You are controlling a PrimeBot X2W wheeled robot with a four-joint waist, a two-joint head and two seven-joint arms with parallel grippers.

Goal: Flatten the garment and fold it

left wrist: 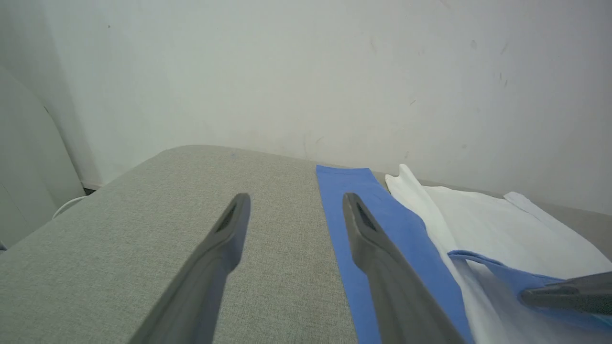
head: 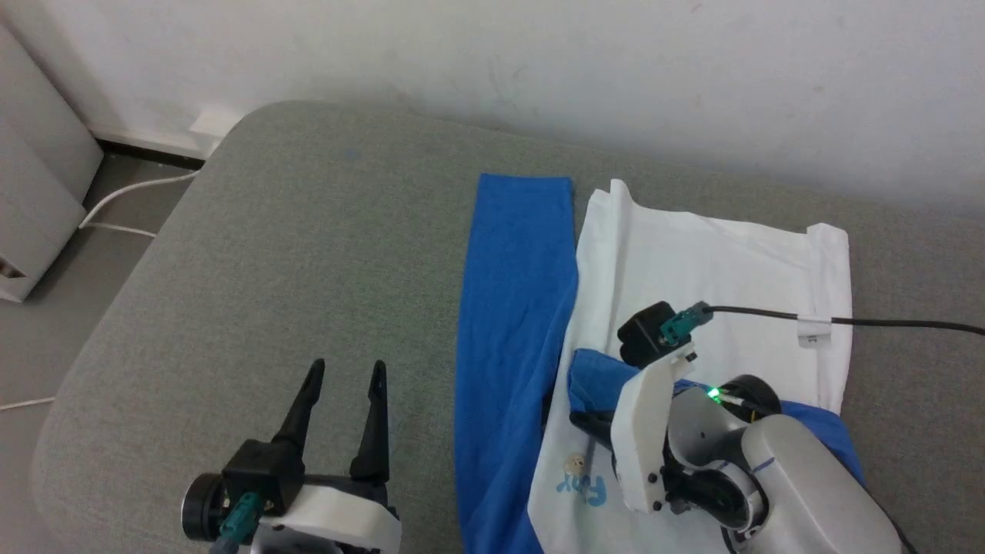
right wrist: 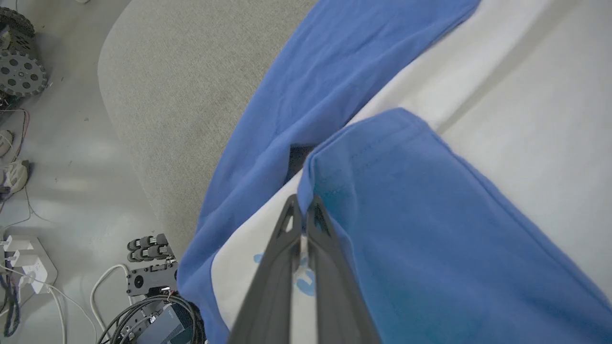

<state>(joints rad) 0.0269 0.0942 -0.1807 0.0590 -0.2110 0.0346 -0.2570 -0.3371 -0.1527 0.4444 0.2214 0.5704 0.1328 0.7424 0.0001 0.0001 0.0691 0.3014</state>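
White soft-fabric shirt with long bright blue sleeves (head: 692, 261) lies on the right half of the grey fabric-covered surface (head: 308, 254), chest print at the near end. One blue sleeve is stretched straight along the shirt's left edge, and the other is folded across the white body. Right gripper (head: 589, 422) is pinched tight on that folded sleeve's cuff (fingers pressed together in the wrist view), cuff raised slightly. Left gripper (head: 344, 373) hovers over bare surface left of the shirt, fingers spread wide, holding nothing. Thin black cable (head: 846, 319) crosses above the shirt's right side.
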